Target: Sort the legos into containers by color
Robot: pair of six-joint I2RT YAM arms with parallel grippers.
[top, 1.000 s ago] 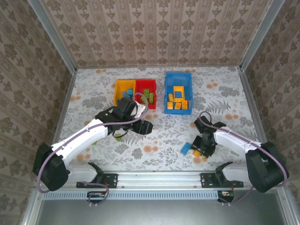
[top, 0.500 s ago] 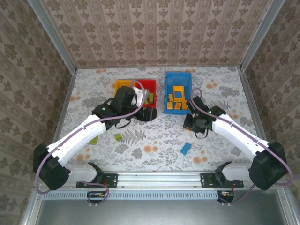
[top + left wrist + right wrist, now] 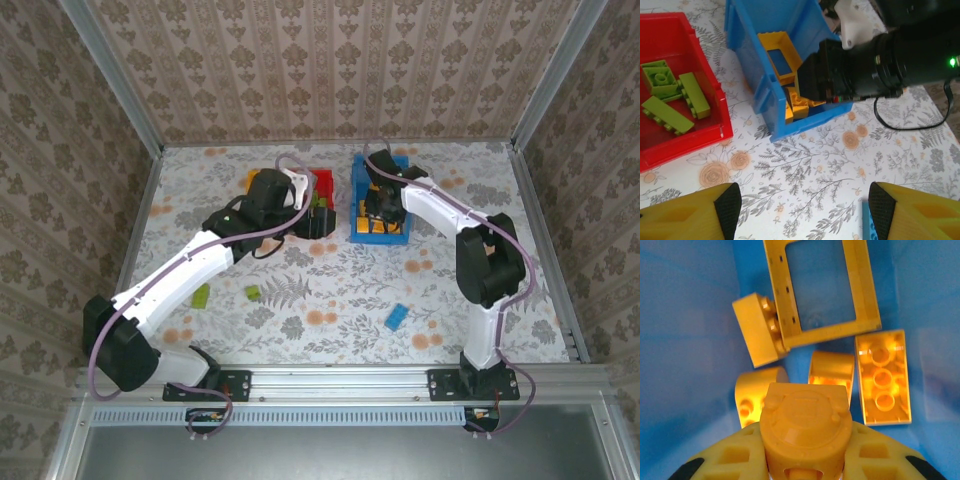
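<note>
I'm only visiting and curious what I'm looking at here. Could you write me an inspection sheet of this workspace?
Surface: floral-patterned table.
Job's things: lime bricks in red bin; orange bricks in blue bin; yellow bin partly behind left arm; blue brick, green brick, longer green brick loose on the table.
Clutter: nothing seen.
Grippers: left gripper open, empty, by the red bin; right gripper shut on orange piece above the blue bin.
Cables: black cable loops below right wrist.
Surroundings: wallpapered walls, metal frame.

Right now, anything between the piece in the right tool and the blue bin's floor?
Nothing blocks it. The right tool holds the yellow piece over the blue bin; only loose yellow bricks lie on its floor below.
</note>
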